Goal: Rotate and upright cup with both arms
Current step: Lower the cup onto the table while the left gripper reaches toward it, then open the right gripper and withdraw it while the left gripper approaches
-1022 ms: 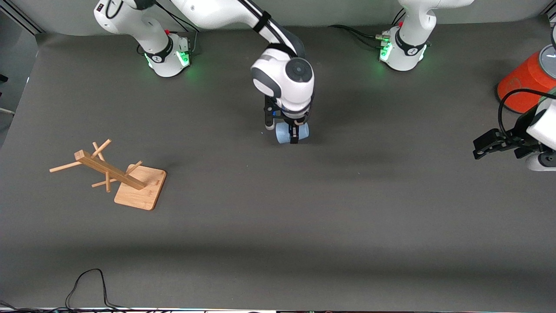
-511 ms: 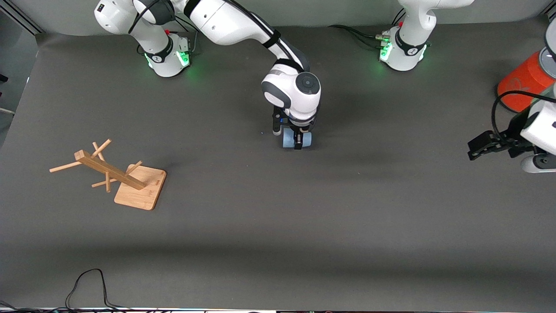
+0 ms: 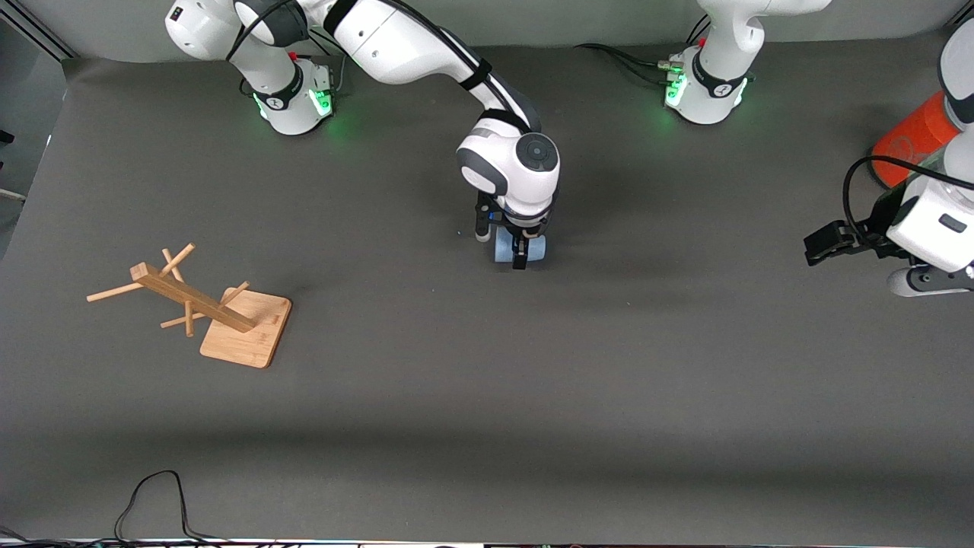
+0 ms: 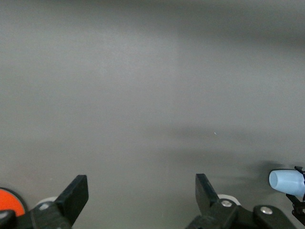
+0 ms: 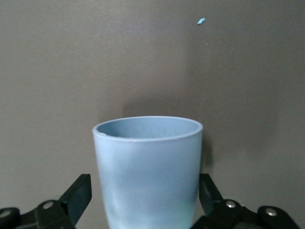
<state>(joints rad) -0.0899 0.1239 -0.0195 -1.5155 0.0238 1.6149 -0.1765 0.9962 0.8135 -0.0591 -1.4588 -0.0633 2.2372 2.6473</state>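
Observation:
The pale-blue cup [image 3: 504,250] lies on its side on the dark table mat, about midway between the two arms' ends. My right gripper [image 3: 521,255] reaches straight down over it. In the right wrist view the cup [image 5: 147,162] fills the space between the black fingers [image 5: 78,195], and the right gripper [image 5: 143,188] is open, with a slight gap at the cup's wall. My left gripper [image 3: 820,247] hangs open over the mat at the left arm's end with nothing in it. The left wrist view shows the left gripper [image 4: 139,191] over bare mat, with the cup [image 4: 286,182] at the picture's edge.
An orange cylinder [image 3: 913,141] stands at the left arm's end, close to the left arm. A wooden peg rack on a square base [image 3: 243,331] sits toward the right arm's end. A black cable [image 3: 152,495] loops at the table's near edge.
The right gripper has opened off the cup after lowering it. The left gripper has drifted toward the middle of the table.

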